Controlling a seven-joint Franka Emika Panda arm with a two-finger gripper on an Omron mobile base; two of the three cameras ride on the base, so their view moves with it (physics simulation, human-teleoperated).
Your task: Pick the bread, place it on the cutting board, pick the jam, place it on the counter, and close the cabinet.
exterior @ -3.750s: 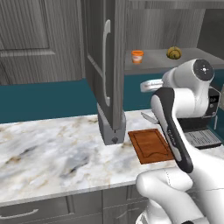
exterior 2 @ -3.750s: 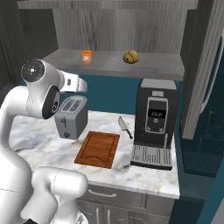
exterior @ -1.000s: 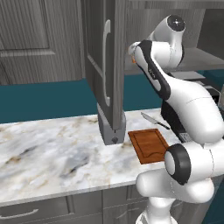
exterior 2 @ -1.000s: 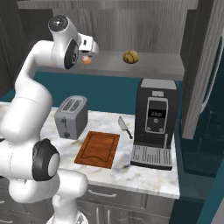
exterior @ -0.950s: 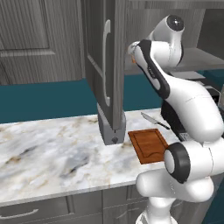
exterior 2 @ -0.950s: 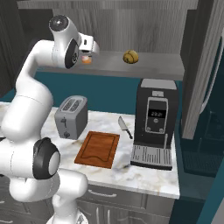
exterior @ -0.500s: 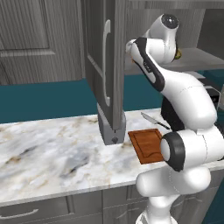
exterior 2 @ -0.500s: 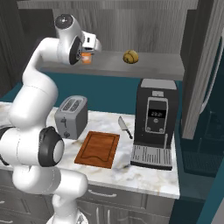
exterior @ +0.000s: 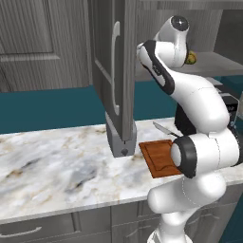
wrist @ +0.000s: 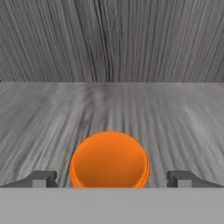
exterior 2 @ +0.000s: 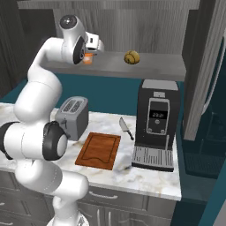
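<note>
Tool (wrist: pixel 109 179) is held w/ tips spread apart, jam (wrist: pixel 109 159) seen between them, not clamped. Jam is set on cabinet (exterior 2: pixel 132 70) shelf; bread (exterior 2: pixel 131 57) at approx. 3 o'clock of it. Cutting board (exterior 2: pixel 98 150) is laid on bench (exterior 2: pixel 150 178) below.

Even, soft rendered light, with no harsh glare

The counter (exterior: pixel 57 161) is brightly and flatly lit, while the cabinet (exterior 2: pixel 132 26) interior sits dimmer; no clear shadow lies under the open door or beside the cutting board (exterior 2: pixel 98 150). Both base views are sharp edge to edge. In the hand view the jam (wrist: pixel 109 159) looks soft-edged and the shelf grain smears into streaks, with a faint sheen on the jar's top
</note>
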